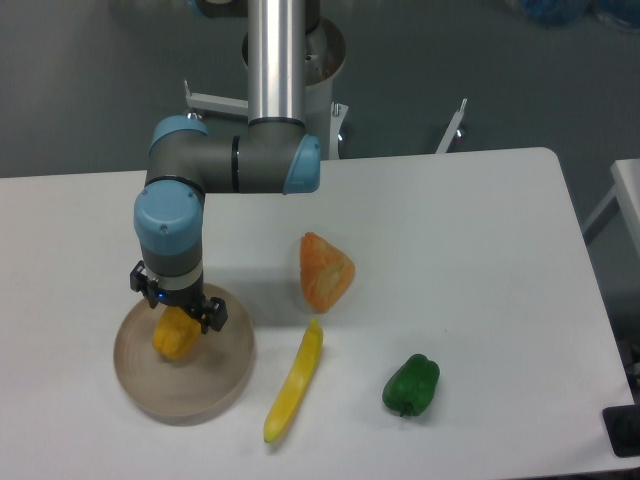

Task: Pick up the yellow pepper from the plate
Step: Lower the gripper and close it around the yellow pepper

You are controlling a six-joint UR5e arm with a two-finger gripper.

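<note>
We see our jaws straddling the small chunky yellow-orange pepper (175, 337), though we cannot tell whether they have clamped it. The pepper sits on the round tan plate (215, 385) at the white worktop's (480, 250) left. To lift well, we should squeeze firmly, then rise straight, clear of the rim.

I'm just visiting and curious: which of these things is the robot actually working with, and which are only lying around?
Working with: yellow pepper, plate, gripper.
Lying around: long yellow vegetable, green pepper, orange piece.
</note>
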